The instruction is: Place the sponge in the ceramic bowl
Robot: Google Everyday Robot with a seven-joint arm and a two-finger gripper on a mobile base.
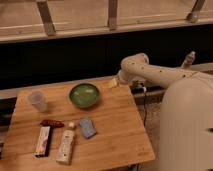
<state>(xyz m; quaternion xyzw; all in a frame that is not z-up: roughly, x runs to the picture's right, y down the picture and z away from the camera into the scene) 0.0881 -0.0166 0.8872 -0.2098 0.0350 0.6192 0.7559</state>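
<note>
The sponge [88, 127], a small light-blue block, lies flat on the wooden table [120, 135] near its front middle. Behind it and slightly left stands the green ceramic bowl [84, 95], which holds nothing. My white arm reaches in from the right and bends at the table's back right corner. There the gripper [116, 81] hangs open just right of the bowl, above the table's back edge and well behind the sponge. It holds nothing.
A clear plastic cup [37, 100] stands at the left, level with the bowl. Left of the sponge lie a white bottle [66, 145], a red-and-white flat box [43, 141] and a small dark red packet [52, 123]. My white base [187, 125] stands off the table's right edge.
</note>
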